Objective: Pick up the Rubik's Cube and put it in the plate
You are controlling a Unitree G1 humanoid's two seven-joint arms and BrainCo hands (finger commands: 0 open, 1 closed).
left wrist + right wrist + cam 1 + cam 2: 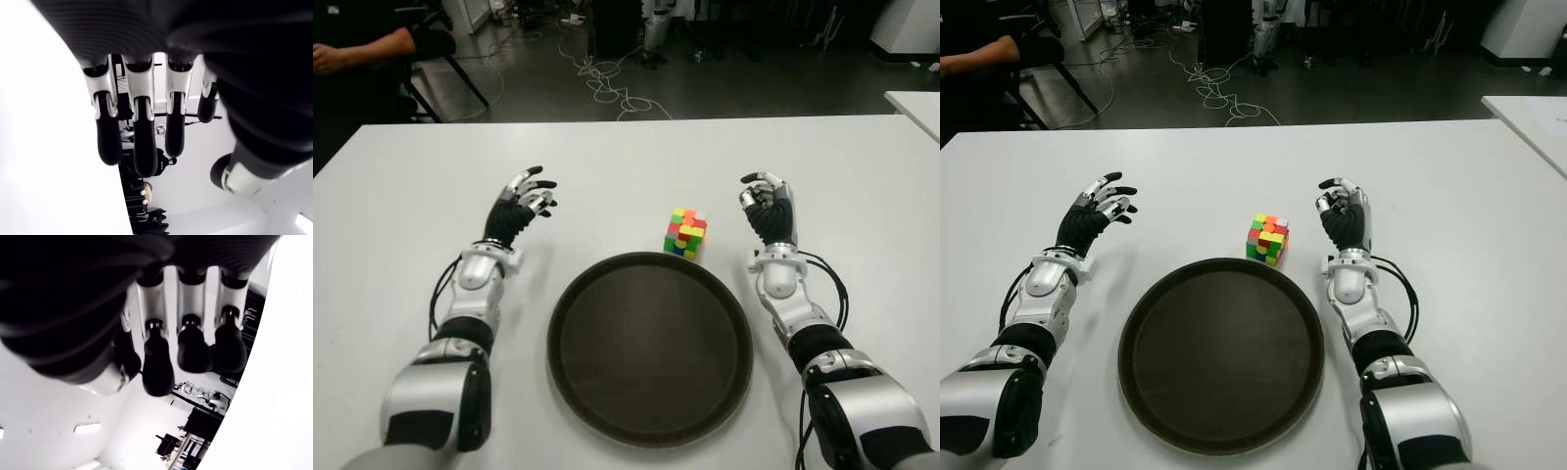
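Note:
The scrambled Rubik's Cube [686, 233] stands on the white table just beyond the far rim of the round dark brown plate [649, 348]. My right hand [767, 208] is raised a little to the right of the cube, apart from it, fingers loosely bent and holding nothing. The same hand's fingers [157, 363] show bare in the right wrist view. My left hand [524, 201] is well to the left of the plate, fingers spread and holding nothing; the left wrist view shows its fingers [141, 142] extended.
The white table [607, 166] stretches wide around the plate. A second white table's corner [915, 103] shows at the far right. A person's arm [357, 49] and a chair are at the far left beyond the table, with cables on the floor.

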